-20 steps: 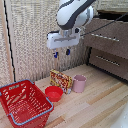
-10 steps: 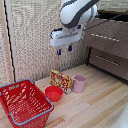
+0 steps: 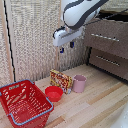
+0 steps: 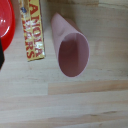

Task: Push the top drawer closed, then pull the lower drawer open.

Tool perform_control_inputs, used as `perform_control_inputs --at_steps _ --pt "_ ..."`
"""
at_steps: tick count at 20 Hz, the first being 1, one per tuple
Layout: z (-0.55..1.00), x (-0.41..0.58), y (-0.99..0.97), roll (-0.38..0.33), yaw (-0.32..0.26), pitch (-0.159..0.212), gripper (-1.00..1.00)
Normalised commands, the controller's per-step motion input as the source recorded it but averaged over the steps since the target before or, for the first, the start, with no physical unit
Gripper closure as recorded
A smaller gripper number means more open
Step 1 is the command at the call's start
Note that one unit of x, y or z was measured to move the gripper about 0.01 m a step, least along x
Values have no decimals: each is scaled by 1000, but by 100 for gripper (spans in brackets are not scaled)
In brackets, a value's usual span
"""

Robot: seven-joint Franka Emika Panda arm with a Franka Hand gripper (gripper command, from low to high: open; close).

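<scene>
arm has risen and swung toward the dresser | gripper (image 3: 67,47) empty, fingers parted, above pink cup (image 3: 79,83) | top drawer (image 3: 106,36) ajar | lower drawer (image 3: 108,61) closed

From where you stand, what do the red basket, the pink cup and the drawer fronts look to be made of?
The red basket looks like moulded plastic: an open grid of thin bars, with a pale blue rim. The pink cup seems matte plastic, smooth, with no gloss; ceramic is possible. The top drawer and the lower drawer look like dark brown wood or veneer, with thin silver, probably metal, bar handles.
</scene>
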Motion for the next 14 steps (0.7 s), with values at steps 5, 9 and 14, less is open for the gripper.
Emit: perform_control_inputs --at_steps 5,9,14 --pt "0 -36 -52 -353 174 -3 -100" --pt "19 0 51 -375 92 38 -100" --pt "48 1 167 -375 39 13 -100"
